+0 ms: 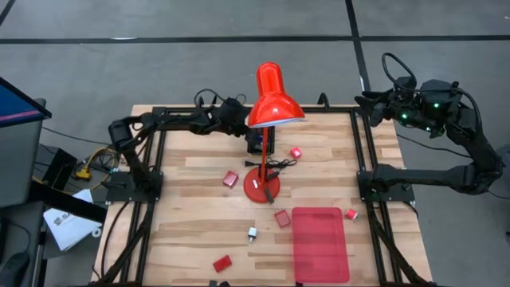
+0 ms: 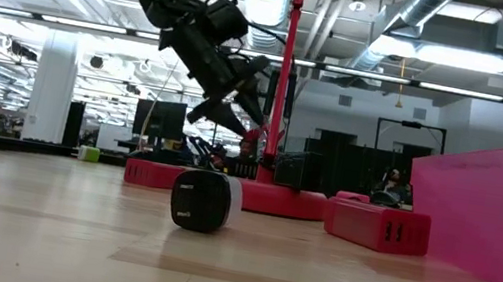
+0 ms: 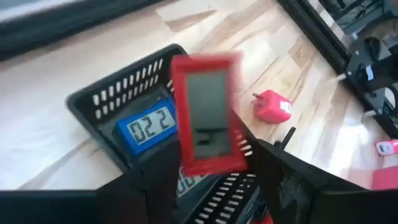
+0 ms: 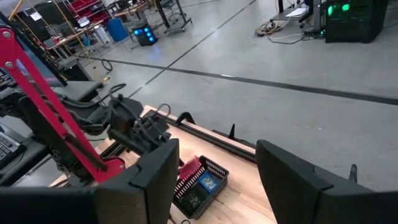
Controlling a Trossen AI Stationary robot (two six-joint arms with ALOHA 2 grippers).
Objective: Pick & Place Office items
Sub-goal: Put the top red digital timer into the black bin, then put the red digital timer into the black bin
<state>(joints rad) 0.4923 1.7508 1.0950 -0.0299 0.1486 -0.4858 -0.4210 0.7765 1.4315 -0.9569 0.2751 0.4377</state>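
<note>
A black mesh basket stands on the far middle of the table, next to the lamp. A blue timer lies inside it. My left gripper is above the basket. A flat red-framed display piece shows blurred between its parted fingers, over the basket. Loose office items lie on the wood: red blocks, a pink one and a white-silver one. My right gripper waits open and empty, high above the table's far right corner. My left gripper has the red-framed piece's lower end between its two fingers, which slant down from the table's left side. The piece is blurred while the basket is sharp. I cannot tell whether the fingers touch it.
The tall red lamp stands mid-table on its round base, its shade over the left gripper and basket. A flat red tray lies at the near right. A black cable trails by the base. A black block stands near the low camera.
</note>
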